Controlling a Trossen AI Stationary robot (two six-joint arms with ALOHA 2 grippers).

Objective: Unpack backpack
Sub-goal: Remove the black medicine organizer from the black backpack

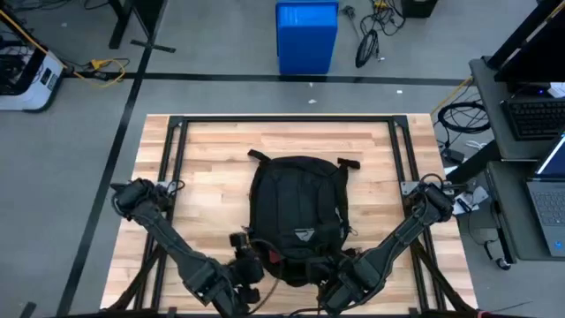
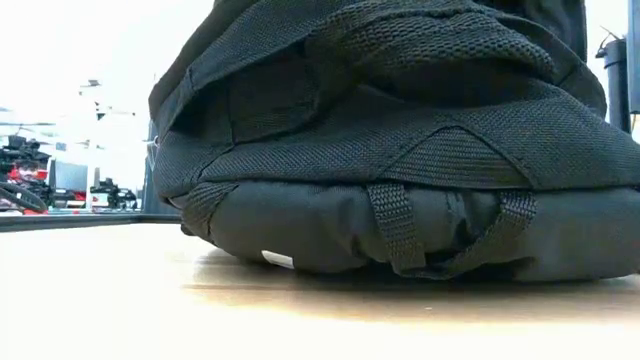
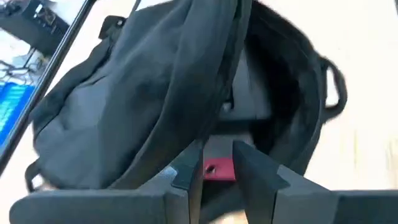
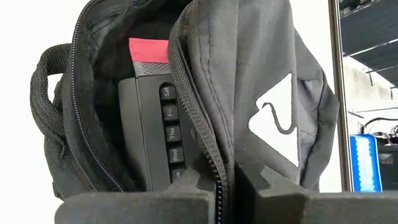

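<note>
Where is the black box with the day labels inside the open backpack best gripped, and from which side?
Probably grip the black box at its bare long edge, pinching across its narrow body, coming in through the zipper mouth of the backpack. The front flap covers its other edge; the right gripper holds that flap's rim aside.

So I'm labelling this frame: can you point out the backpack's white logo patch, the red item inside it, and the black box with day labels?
white logo patch (image 4: pixel 278 121), right wrist view, centre of the triangle.
red item (image 4: pixel 149 50), right wrist view, its exposed top face.
black box (image 4: pixel 155 140), right wrist view, face beside the day labels.
</note>
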